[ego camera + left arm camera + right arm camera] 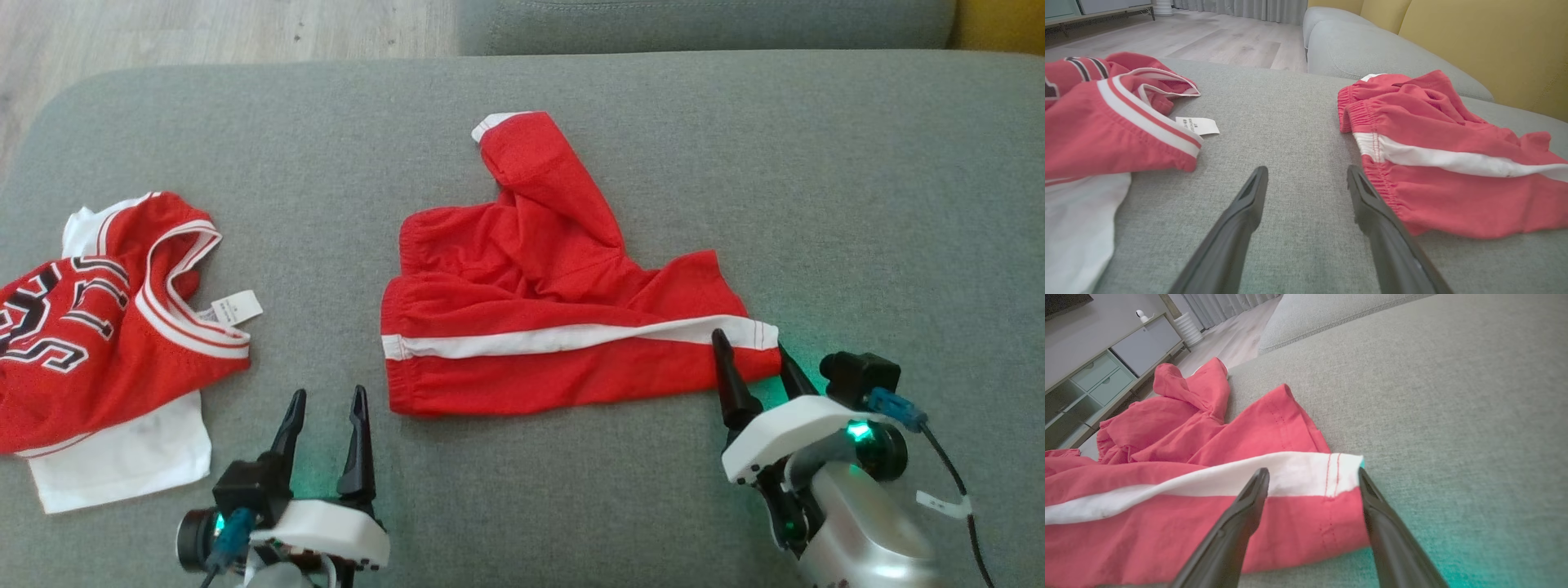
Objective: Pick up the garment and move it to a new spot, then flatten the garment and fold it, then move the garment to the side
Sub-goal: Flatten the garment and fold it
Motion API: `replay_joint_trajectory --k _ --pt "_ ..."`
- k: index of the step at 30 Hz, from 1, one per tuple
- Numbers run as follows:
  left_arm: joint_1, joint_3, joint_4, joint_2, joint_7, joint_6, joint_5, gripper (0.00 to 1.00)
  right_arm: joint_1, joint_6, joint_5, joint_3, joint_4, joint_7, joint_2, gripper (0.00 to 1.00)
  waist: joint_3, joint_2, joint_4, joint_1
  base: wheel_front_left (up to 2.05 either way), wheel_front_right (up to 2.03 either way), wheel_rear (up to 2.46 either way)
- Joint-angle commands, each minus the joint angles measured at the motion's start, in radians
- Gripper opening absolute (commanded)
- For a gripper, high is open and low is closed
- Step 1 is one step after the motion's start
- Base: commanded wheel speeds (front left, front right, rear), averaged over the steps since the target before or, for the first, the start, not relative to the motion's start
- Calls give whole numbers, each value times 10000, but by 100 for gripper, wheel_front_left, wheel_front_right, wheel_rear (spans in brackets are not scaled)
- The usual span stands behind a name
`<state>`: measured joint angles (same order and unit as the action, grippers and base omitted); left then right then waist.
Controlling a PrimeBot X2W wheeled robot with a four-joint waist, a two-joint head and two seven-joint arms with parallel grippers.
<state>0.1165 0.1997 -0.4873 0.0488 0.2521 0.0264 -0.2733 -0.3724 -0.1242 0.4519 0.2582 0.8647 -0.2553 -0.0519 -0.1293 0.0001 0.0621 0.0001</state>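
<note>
Red shorts (555, 327) with a white side stripe lie crumpled in the middle of the grey cushion (857, 204), one leg flung toward the back. My right gripper (755, 359) is open, its fingers straddling the hem of the near leg at the shorts' (1298, 522) right end; in the right wrist view the gripper (1312, 477) stands over the stripe's end. My left gripper (325, 400) is open and empty, just left of the waistband's near corner. In the left wrist view the gripper (1306, 173) points at bare cushion, the elastic waistband (1372, 163) beside its right finger.
A red jersey (90, 318) with black lettering lies on a white garment (122, 457) at the cushion's left edge, its label (233, 309) sticking out. A second grey cushion (702, 24) sits behind, yellow upholstery (1494, 45) beyond. Wooden floor (163, 33) lies past the far left corner.
</note>
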Motion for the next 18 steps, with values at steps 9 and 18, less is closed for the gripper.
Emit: replay_joint_trajectory --k 9,18 --pt "369 -117 288 15 97 -81 -235 100 -219 -65 664 673 -312 -63 16 100 -1 -1 -38 -1 0 0 0" --pt "383 -54 244 15 97 -53 -315 100 -368 -65 1240 776 -235 -64 16 100 -52 -1 13 -1 0 0 0"
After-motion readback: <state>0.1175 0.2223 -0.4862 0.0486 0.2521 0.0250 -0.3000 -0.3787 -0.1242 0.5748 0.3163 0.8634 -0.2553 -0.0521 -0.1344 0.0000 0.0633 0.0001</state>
